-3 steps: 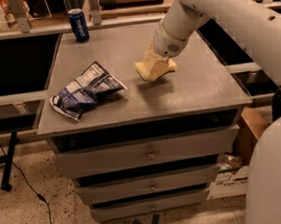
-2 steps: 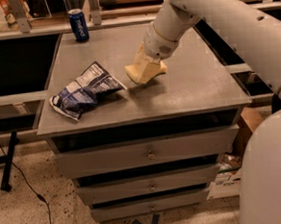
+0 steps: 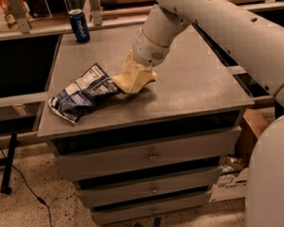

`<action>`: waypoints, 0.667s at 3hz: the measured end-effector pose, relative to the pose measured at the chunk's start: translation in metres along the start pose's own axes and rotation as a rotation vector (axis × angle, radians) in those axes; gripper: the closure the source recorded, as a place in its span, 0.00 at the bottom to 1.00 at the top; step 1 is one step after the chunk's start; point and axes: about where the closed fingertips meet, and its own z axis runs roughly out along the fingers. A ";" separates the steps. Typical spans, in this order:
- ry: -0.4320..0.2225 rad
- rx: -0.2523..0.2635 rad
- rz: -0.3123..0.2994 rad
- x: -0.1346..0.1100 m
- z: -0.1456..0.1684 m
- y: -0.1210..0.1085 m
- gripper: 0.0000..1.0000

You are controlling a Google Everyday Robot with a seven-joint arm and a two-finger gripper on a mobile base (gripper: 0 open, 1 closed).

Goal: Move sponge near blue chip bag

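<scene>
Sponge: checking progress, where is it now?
Camera view: the sponge is on the table, against the right edge of the blue chip bag, just below the gripper.

The off-white end effector point(image 3: 138, 67) sat at the top of the pale yellow soft sponge block point(image 3: 135, 81), beside the dark blue and white wrinkly foil chip bag point(image 3: 82, 93) with small print. The flat metal surface point(image 3: 198, 87) was dull grey; the blue soda can point(image 3: 79, 25) bore white lettering.

Blue soda can point(image 3: 79, 25) at grey cabinet's point(image 3: 198, 82) back corner; cable point(image 3: 26, 184) on floor.
</scene>
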 end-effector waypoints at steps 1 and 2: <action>-0.021 0.000 -0.018 -0.007 -0.003 0.003 0.59; -0.035 0.006 -0.027 -0.011 -0.008 0.003 0.36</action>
